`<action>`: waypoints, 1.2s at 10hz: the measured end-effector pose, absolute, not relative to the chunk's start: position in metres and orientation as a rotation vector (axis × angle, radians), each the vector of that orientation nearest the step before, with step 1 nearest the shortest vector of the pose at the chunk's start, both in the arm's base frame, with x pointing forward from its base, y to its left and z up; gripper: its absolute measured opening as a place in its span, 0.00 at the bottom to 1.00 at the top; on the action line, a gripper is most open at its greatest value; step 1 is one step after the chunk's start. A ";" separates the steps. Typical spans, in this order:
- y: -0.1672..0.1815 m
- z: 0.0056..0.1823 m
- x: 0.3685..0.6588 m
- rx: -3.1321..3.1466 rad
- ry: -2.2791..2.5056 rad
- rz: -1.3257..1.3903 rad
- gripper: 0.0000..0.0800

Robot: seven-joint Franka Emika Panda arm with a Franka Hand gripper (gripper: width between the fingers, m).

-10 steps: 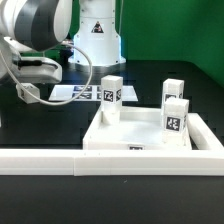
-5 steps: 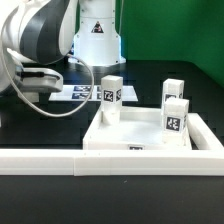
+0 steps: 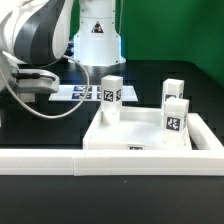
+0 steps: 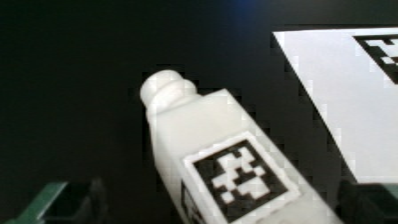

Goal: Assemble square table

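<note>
The square table's slab [image 3: 140, 133] lies underside up in the middle of the scene, against the long white rail [image 3: 110, 160], with three legs [image 3: 111, 96] standing in its corner sockets. A fourth leg [image 4: 214, 150] lies on the dark table beside the marker board [image 4: 347, 90], directly under the gripper [image 3: 40, 78]. The jaws are spread. A good grasp centres on the leg's body and leaves the threaded tip free.

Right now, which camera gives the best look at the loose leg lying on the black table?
The wrist view: the loose leg fills the frame, showing its tag and rounded peg end. In the exterior view the arm blocks that area, so I cannot make it out there.
</note>
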State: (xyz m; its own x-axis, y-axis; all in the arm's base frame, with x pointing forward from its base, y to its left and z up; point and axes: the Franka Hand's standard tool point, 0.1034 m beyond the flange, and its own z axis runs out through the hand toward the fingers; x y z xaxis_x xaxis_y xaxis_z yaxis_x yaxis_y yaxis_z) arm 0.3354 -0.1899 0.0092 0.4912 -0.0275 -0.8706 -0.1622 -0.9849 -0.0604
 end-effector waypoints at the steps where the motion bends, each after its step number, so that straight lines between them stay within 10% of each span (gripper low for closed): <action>1: -0.190 0.009 0.335 -2.594 0.166 1.511 0.66; 4: -0.190 0.009 0.335 -2.593 0.167 1.513 0.36; 12: -0.190 0.009 0.335 -2.593 0.167 1.513 0.36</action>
